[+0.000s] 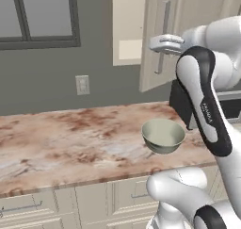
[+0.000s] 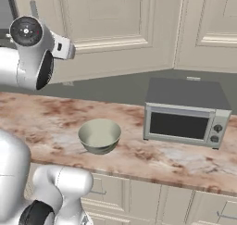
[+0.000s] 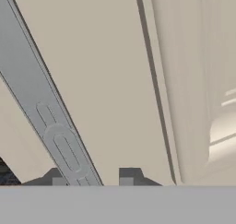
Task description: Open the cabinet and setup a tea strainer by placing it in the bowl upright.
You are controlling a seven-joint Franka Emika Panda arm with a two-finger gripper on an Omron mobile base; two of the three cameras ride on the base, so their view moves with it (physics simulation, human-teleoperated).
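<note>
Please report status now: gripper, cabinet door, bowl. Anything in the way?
Gripper astride the cabinet handle, jaws slightly apart. Cabinet door partly open. Bowl empty on the counter; toaster oven beside it, not blocking.

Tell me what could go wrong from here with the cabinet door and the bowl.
1. The tool straddles the bar handle with fingers barely apart; pulling away sideways could snag it and swing the cabinet door.
2. The door is only partly open, so it may block reaching the shelf.
3. The bowl sits near the counter front edge beside the arm; a low swing could knock it off.
</note>
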